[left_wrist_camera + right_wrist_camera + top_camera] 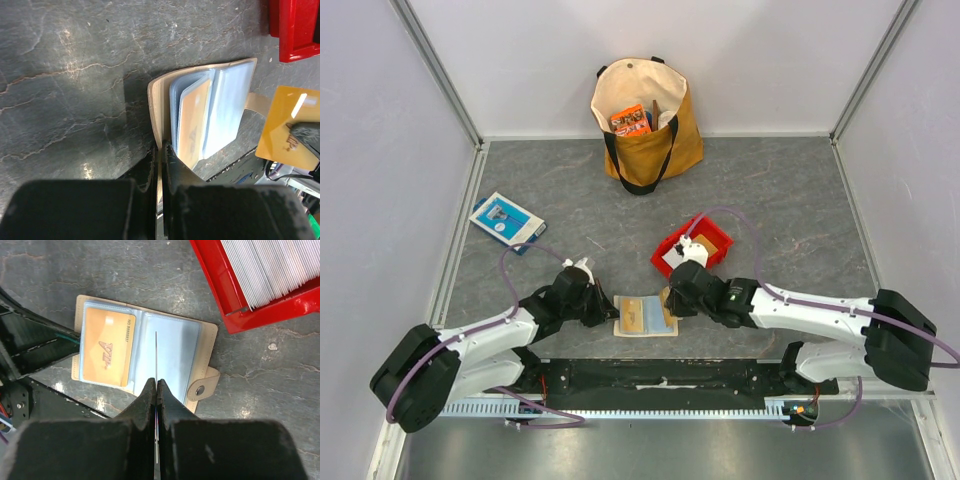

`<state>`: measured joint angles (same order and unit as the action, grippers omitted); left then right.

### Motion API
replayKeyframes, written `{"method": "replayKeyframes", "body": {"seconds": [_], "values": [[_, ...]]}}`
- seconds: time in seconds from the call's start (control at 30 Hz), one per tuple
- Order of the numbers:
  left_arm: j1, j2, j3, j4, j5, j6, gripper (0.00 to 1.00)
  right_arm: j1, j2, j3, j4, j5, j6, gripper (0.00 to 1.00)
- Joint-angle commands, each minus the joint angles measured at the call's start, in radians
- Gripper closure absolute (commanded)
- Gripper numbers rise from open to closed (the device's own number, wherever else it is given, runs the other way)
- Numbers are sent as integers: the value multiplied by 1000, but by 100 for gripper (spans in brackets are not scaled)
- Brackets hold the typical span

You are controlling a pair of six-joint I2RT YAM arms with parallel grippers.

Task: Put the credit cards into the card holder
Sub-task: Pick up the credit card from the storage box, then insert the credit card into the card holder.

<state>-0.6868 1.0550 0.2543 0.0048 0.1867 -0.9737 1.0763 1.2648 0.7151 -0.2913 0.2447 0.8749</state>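
Plainly the beige card holder (209, 337) lies open, showing blue sleeves (175, 355)

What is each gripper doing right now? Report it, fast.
Left gripper: shut on the card holder cover edge.
Right gripper: shut on an orange credit card.

Leathery card holder (211, 340), glossy sleeves (172, 350)

The left arm (480, 345) and right arm (820, 312) are white-shelled with black joints and bulky black blocks at the lower corners, thin purple cables (503, 270) looping above, and the left gripper (161, 152) and right gripper (156, 386) matte black.
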Motion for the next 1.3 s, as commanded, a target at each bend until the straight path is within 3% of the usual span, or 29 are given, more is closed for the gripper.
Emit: {"method": "replayKeyframes", "body": {"seconds": [0.0, 0.2, 0.63, 0.9, 1.27], "values": [[-2, -23, -10, 1, 2, 32, 98, 16, 25, -12, 47, 61, 59, 100], [0, -21, -13, 1, 3, 30, 98, 42, 94, -2, 18, 110, 76, 100], [-2, -12, -16, 3, 5, 30, 98, 59, 79, -37, -25, 185, 108, 100], [-2, 11, -15, 21, 11, 29, 98, 91, 160, -49, 93, 125, 119, 100], [-2, 37, -23, 44, 16, 29, 98, 146, 245, 89, 93, 130, 75, 100]]}}
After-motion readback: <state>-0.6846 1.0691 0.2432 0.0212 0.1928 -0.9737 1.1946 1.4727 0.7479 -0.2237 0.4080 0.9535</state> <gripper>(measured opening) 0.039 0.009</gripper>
